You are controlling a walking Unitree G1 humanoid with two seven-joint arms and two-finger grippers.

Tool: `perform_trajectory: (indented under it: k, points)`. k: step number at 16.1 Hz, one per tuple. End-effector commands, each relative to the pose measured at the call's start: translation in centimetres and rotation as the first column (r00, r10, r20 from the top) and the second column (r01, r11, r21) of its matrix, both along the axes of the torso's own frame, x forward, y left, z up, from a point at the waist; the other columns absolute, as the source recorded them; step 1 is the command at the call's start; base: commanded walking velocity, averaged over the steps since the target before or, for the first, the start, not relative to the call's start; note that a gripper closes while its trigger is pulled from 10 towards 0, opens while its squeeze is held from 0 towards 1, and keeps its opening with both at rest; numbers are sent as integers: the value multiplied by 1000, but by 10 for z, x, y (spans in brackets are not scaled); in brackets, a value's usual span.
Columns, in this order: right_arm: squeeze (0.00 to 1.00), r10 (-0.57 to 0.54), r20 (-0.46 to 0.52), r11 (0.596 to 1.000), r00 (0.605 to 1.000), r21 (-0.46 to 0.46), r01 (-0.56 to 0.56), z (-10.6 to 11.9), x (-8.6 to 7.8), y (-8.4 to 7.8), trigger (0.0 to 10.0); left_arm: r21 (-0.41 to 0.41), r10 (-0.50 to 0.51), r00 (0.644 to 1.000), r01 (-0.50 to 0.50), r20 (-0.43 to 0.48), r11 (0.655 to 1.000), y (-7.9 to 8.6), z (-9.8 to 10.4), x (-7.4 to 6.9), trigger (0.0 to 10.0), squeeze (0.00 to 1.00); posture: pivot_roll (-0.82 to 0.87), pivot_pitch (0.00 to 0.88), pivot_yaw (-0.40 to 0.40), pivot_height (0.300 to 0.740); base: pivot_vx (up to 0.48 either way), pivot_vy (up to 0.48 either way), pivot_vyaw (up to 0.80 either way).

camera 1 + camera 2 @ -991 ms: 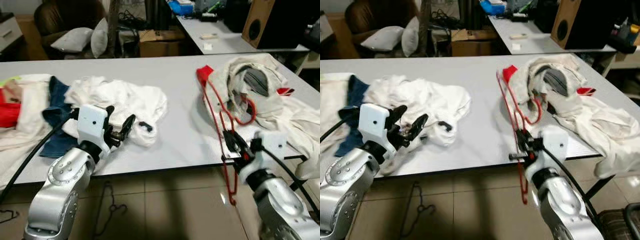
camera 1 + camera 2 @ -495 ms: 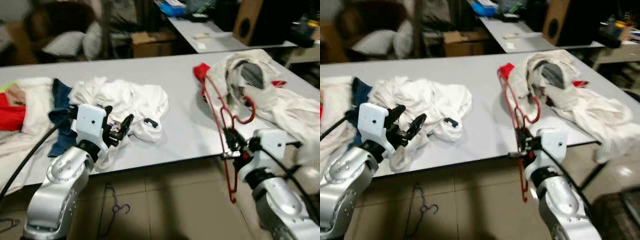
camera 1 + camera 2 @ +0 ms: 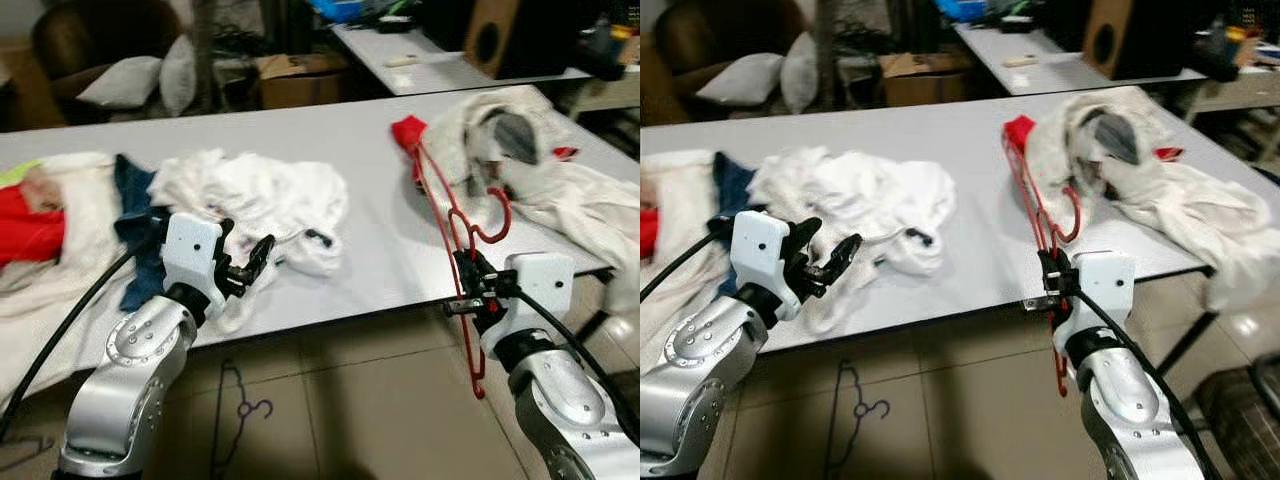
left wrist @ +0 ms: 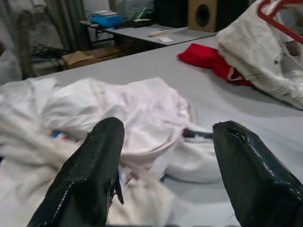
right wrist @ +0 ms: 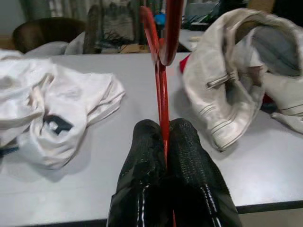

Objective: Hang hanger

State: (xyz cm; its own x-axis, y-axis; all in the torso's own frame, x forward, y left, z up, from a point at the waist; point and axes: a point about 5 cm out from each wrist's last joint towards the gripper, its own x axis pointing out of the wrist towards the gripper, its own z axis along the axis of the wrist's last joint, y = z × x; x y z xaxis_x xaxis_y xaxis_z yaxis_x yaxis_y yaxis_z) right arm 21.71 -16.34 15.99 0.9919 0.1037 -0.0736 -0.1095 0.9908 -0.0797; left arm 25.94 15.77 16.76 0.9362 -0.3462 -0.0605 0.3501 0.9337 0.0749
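A red hanger (image 3: pixel 452 215) leans from the grey table (image 3: pixel 370 150) down past its front edge. Its hook curls near a white jacket (image 3: pixel 520 150). My right gripper (image 3: pixel 468 292) is shut on the hanger's thin rod at the table edge. In the right wrist view the two black fingers (image 5: pixel 147 156) pinch the red hanger (image 5: pixel 161 71). My left gripper (image 3: pixel 248 268) is open at the front edge of the table, beside a heap of white clothes (image 3: pixel 260 195). Its fingers (image 4: pixel 94 161) stand wide apart with nothing between them.
A red cloth (image 3: pixel 408 130) lies by the jacket. Blue and red garments (image 3: pixel 130 220) are piled at the table's left. A black hanger (image 3: pixel 242 398) lies on the tiled floor. Behind stand a second table (image 3: pixel 440 70), a speaker (image 3: pixel 490 35) and a chair with pillows (image 3: pixel 120 70).
The whole view has shifted a little, so the camera moved. My right gripper keeps its hold on the red hanger and my left gripper stays open.
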Motion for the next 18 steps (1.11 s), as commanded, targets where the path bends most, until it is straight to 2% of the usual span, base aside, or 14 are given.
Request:
perform_trajectory:
  k: [1, 3, 6, 9, 15, 16, 18]
  points:
    - [0, 4, -12, 1000, 1000, 6, -4, 0, -1, 1, 10000, 10, 21, 1000, -21, -1, 1000, 5, -1, -1, 10000, 0, -101, 0, 21, 740, 0, 266, 0]
    - [0, 20, -28, 999, 999, 34, -19, -2, -1, 2, 10000, 6, 39, 999, -39, -1, 999, 6, -2, -2, 10000, 0, -93, 0, 6, 740, 0, 266, 0]
    - [0, 63, -15, 998, 998, 31, -62, 2, 9, 5, 10000, 3, 53, 999, -53, 3, 999, 6, -1, -4, 10000, 0, -79, 0, -8, 740, 0, 286, 0]
    - [0, 61, -22, 998, 998, 36, -60, 1, 7, 6, 10000, 12, 55, 998, -55, -2, 998, 10, -3, -3, 10000, 0, -91, 0, -6, 740, 0, 291, 0]
    - [0, 38, -28, 998, 999, 51, -37, -2, 6, 3, 10000, -15, 15, 1000, -15, 15, 1000, -4, -4, 6, 10000, 0, -113, 0, 24, 740, 0, 291, 0]
    - [0, 28, -29, 998, 999, 52, -26, -2, 4, 0, 10000, -12, 18, 999, -18, 42, 1000, -8, -1, 8, 10000, 0, -113, 0, 28, 740, 0, 0, -519]
    - [0, 22, -36, 998, 999, 52, -20, -4, 0, 0, 10000, -35, 52, 998, -51, 26, 998, -9, -5, 11, 10000, 0, -122, 0, 29, 740, 0, -480, -800]
